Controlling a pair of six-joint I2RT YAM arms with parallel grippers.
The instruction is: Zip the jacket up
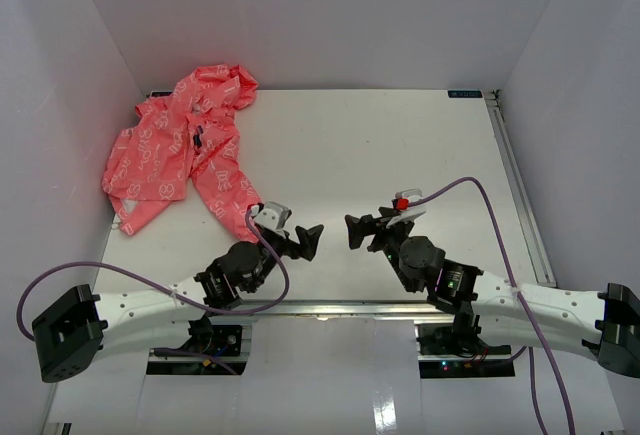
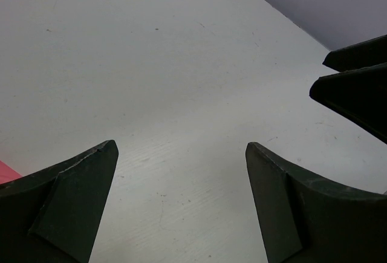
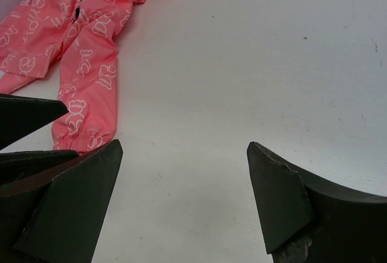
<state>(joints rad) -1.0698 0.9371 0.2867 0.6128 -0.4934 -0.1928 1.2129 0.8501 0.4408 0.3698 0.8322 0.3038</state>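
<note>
The coral-pink jacket (image 1: pixel 180 145) with its white outline print lies crumpled in the table's far left corner, one sleeve reaching toward the near edge. In the right wrist view the jacket (image 3: pixel 78 45) fills the upper left, and a small dark patch shows among its folds. My left gripper (image 1: pixel 312 239) and right gripper (image 1: pixel 350 232) face each other well above the near middle of the table, both open and empty. The left gripper (image 2: pixel 181 148) sees only bare table between its fingertips. Between the right gripper's (image 3: pixel 184 145) fingertips there is also bare table, and the sleeve cuff lies just to its left.
The white table (image 1: pixel 400 145) is boxed in by pale walls on three sides. A metal rail (image 1: pixel 520 195) runs along its right edge. Purple cables (image 1: pixel 480 190) loop from both arms. Each wrist view catches the other gripper's dark fingers (image 2: pixel 357 87) at its edge.
</note>
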